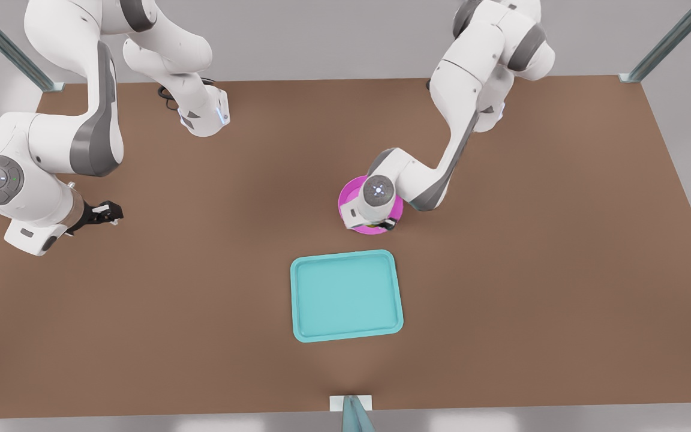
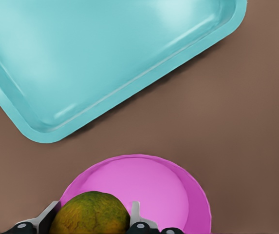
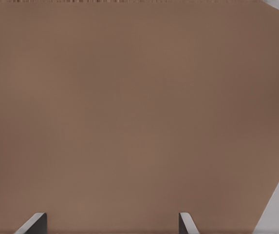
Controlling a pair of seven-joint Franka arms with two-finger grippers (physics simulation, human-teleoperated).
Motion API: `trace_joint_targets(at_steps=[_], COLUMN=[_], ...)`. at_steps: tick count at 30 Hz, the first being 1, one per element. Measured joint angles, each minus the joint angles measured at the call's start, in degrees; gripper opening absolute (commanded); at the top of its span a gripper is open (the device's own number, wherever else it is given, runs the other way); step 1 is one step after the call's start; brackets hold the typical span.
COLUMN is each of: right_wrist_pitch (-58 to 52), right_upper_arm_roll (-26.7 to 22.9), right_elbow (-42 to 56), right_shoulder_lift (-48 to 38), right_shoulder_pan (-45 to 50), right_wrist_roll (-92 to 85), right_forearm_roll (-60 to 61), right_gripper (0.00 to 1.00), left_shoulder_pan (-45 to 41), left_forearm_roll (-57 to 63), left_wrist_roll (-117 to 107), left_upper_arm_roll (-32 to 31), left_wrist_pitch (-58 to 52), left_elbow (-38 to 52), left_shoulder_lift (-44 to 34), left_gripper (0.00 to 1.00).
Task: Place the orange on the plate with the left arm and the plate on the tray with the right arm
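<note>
Step one: left end effector grips orange over plate. Next we release. Right end effector waits wide over bench; tray near.

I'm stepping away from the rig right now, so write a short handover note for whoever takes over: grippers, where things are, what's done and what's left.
Left gripper: over the plate, fingers shut on the orange; whether the fruit already rests on the dish cannot be told.
Right gripper: waiting at the front view's left, fingers open, holding nothing, above the bare brown table.
Plate: on the table, just beyond the tray, apart from it.
Done: orange picked up and brought over the plate.
Left: release the orange onto the plate, clear the left arm, then the right arm moves the plate onto the tray.
</note>
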Motion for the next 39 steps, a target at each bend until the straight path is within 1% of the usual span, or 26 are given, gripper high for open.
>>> trace_joint_targets(at_steps=[2, 3, 5, 6, 7, 8, 11, 12, 13, 14, 15, 16, 17, 18, 19, 20, 21, 22, 23, 26, 30, 34, 39], right_wrist_pitch=[0.0, 0.01, 0.01, 0.01, 0.02, 0.02, 0.01, -0.04, -0.17, 0.13, 1.47, 4.03, 7.05, 10.75, 14.71, 19.18, 23.8, 28.3, 32.76, 43.99, 54.22, 60.6, 64.69], right_upper_arm_roll=[0.0, 0.0, 0.0, 0.0, 0.0, 0.0, 0.0, 0.03, 0.17, 0.27, 0.35, 0.43, 0.48, 0.52, 0.56, 0.73, 0.92, 1.07, 1.14, 1.22, 1.36, 1.76, 2.3], right_elbow=[-0.05, -0.07, -0.05, -0.02, -0.01, 0.0, -0.01, -0.11, -0.95, -3.1, -6.14, -10.82, -14.86, -19.43, -24.1, -29.2, -33.33, -36.35, -38.4, -40.16, -39.92, -37.81, -35.4], right_shoulder_lift=[0.02, 0.03, 0.22, 0.37, 0.44, 0.49, 0.65, 1.1, 1.93, 3.23, 4.4, 4.96, 5.29, 5.32, 4.89, 4.31, 4.09, 4.25, 5.14, 9.02, 11.34, 14.28, 16.28], right_shoulder_pan=[-0.01, -0.01, 0.0, 0.0, 0.0, 0.0, 0.0, 0.14, 0.46, 1.46, 3.08, 4.48, 5.83, 7.48, 9.56, 11.68, 14.04, 16.54, 19.34, 27.03, 34.81, 39.27, 42.27], right_wrist_roll=[-0.02, -0.03, -0.04, -0.05, -0.05, -0.05, -0.06, -0.12, -0.16, 0.05, 0.32, 0.77, 1.29, 1.78, 2.27, 2.74, 3.19, 3.65, 4.09, 5.34, 6.89, 8.33, 9.74], right_forearm_roll=[0.0, 0.0, 0.0, 0.0, 0.0, 0.0, 0.01, 0.13, 1.55, 3.95, 6.88, 10.48, 13.95, 17.36, 20.77, 24.06, 27.45, 30.86, 34.42, 44.86, 55.52, 61.78, 65.97], right_gripper=[1.0, 1.0, 1.0, 1.0, 1.0, 1.0, 1.0, 1.0, 1.0, 1.0, 1.0, 1.0, 1.0, 1.0, 1.0, 1.0, 1.0, 1.0, 1.0, 1.0, 1.0, 1.0, 1.0], left_shoulder_pan=[-1.49, -1.93, -2.11, -2.08, -2.07, -2.06, -1.97, -2.05, -1.84, -1.56, -1.26, -1.22, -0.6, 1.54, 11.66, 23.07, 29.61, 32.84, 34.18, 35.11, 35.74, 36.02, 36.08], left_forearm_roll=[-0.97, -1.29, -1.56, -1.6, -1.7, -1.79, -1.81, -1.98, -2.39, -2.73, -2.9, -2.93, -2.9, -2.95, -2.05, 0.9, 3.33, 5.14, 6.33, 8.51, 9.61, 9.8, 9.17], left_wrist_roll=[-3.96, -5.78, -9.02, -10.51, -11.89, -13.19, -16.66, -17.69, -18.47, -18.82, -18.64, -17.73, -16.59, -15.47, -14.42, -13.37, -12.34, -11.37, -10.43, -7.92, -5.12, -2.87, -0.73], left_upper_arm_roll=[-1.4, -1.74, -1.99, -2.0, -1.99, -1.95, -1.59, -0.08, 3.52, 9.38, 15.53, 22.3, 27.61, 29.66, 20.41, 7.91, 1.16, -2.33, -4.0, -5.38, -4.68, -3.8, -2.31], left_wrist_pitch=[-2.81, -4.09, -6.08, -6.82, -7.39, -7.86, -8.97, -9.87, -12.48, -16.4, -20.84, -25.28, -29.18, -32.76, -35.68, -37.07, -37.5, -38.18, -39.22, -42.16, -44.53, -46.05, -47.12], left_elbow=[0.96, 0.64, -0.64, -1.18, -1.46, -1.67, -2.07, -1.63, 0.63, 4.85, 10.19, 15.27, 18.97, 21.7, 23.06, 20.29, 16.54, 16.2, 17.33, 18.54, 18.8, 18.82, 20.07], left_shoulder_lift=[1.05, 1.26, 1.66, 1.7, 1.86, 2.07, 1.89, -0.06, -4.45, -9.2, -12.2, -13.75, -14.6, -14.99, -16.48, -19.65, -22.46, -23.28, -23.34, -23.51, -23.77, -24.11, -24.72], left_gripper=[0.62, 0.66, 0.67, 0.71, 0.97, 1.0, 1.0, 1.0, 1.0, 1.0, 1.0, 1.0, 1.0, 1.0, 1.0, 1.0, 1.0, 1.0, 1.0, 1.0, 1.0, 1.0, 1.0])
